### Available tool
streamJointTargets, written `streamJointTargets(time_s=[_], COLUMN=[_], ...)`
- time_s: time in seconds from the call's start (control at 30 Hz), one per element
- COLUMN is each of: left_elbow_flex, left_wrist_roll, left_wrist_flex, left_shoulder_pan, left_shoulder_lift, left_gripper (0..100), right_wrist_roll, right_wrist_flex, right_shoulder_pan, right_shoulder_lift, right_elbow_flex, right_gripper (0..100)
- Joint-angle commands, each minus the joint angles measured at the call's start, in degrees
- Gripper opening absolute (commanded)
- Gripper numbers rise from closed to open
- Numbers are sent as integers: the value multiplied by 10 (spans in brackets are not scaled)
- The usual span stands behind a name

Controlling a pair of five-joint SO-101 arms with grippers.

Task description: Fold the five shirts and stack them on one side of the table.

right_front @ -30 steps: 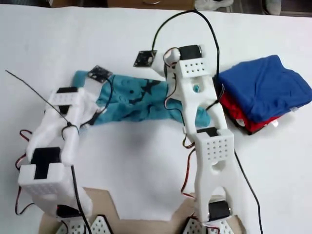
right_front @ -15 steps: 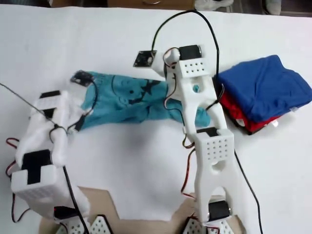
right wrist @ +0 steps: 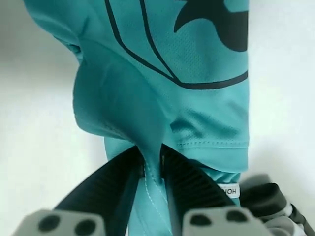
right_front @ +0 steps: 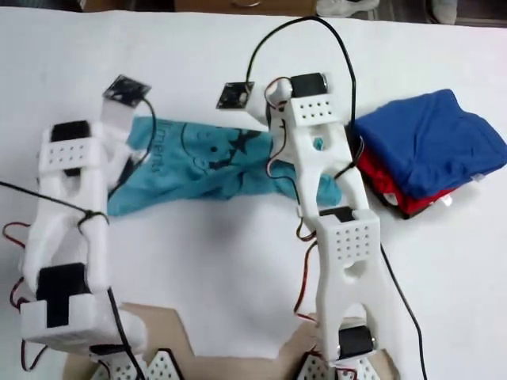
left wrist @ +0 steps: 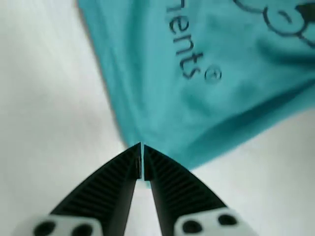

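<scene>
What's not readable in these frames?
- High view: right arm covers the teal shirt's right end.
- High view: blue shirt lies over red shirt; anything beneath is hidden.
- Left wrist view: left gripper tips meet the shirt's edge; grip on fabric unclear.

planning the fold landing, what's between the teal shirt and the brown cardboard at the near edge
In the high view that stretch of white table is bare from the teal shirt to the cardboard.
</scene>
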Motion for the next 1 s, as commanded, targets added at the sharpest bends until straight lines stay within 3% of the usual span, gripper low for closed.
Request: streamJointTargets(time_s=[0.0, 0.1, 0.27, 0.97], left_elbow_flex=[-10, -15, -33, -32], left_wrist_roll=[32, 36, 37, 48], left_wrist_flex=[-67, -90, -54, -61], left_shoulder_pan=[22, 30, 27, 20], left_shoulder_lift=[52, 113, 175, 185], left_gripper=[23, 23, 23, 23], right_wrist_roll=[-3, -3, -2, -4], right_wrist_flex=[9, 10, 10, 12], right_shoulder_pan=[1, 5, 19, 22], right_shoulder_lift=[-13, -13, -13, -65], right_elbow_flex=[-11, -11, -11, -4], right_gripper=[48, 48, 48, 53])
